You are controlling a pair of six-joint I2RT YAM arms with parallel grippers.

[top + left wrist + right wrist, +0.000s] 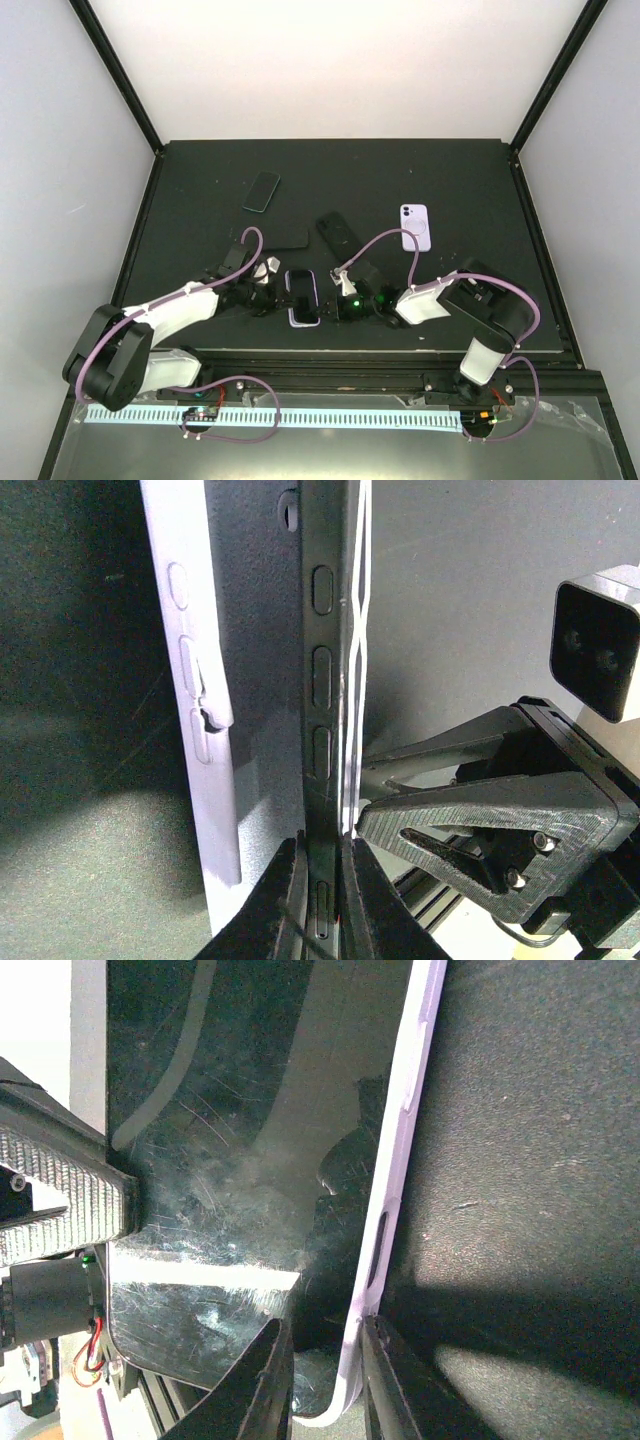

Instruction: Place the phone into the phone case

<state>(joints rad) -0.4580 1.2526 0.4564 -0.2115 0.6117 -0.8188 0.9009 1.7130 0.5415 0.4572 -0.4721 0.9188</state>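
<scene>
The dark phone lies partly in the lilac phone case near the table's front. In the left wrist view my left gripper is shut on the phone's dark side edge, which stands raised beside the case's lilac wall. It sits at the phone's left side. My right gripper is at the phone's right side. Its jaws stand a little apart, straddling the case's wall; the outer finger touches it. The phone's glossy screen fills the left.
A black phone lies at the back left. Two dark flat items lie mid-table. A lilac phone lies at the right. The table's front rail runs just in front of the grippers.
</scene>
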